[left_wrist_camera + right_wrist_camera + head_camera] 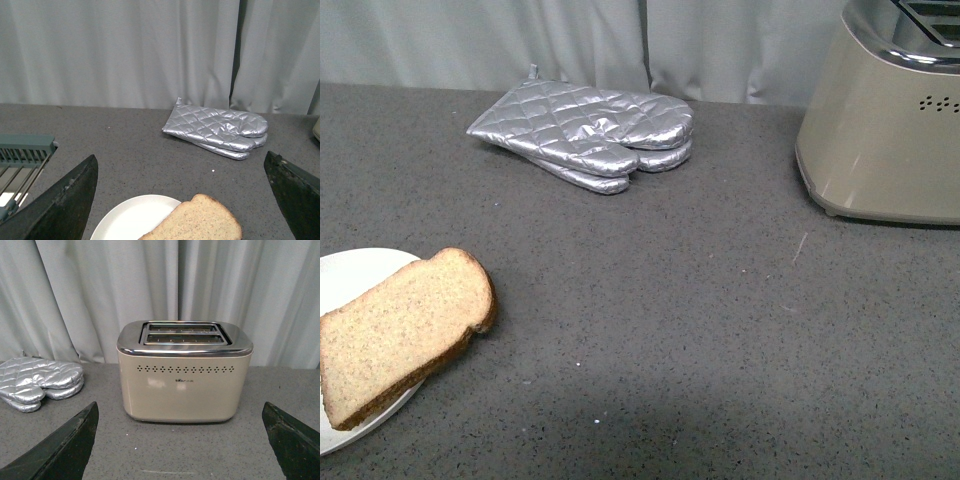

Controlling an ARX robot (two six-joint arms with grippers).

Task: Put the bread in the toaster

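Observation:
The bread (400, 330), a tan speckled slice with brown crust, lies on a round white plate (350, 275) at the front left of the grey counter. It also shows in the left wrist view (200, 222), between and ahead of the wide-open fingers of my left gripper (182, 200), which is empty. The toaster (885, 120), beige with a chrome slotted top, stands at the back right. In the right wrist view the toaster (185, 372) is straight ahead of my open, empty right gripper (180, 440). Neither gripper shows in the front view.
Silver quilted oven mitts (590, 130) lie stacked at the back middle, also in the left wrist view (217, 130) and the right wrist view (37, 382). Grey curtains (570, 40) hang behind the counter. A green-grey wire rack (22, 155) sits beside the plate.

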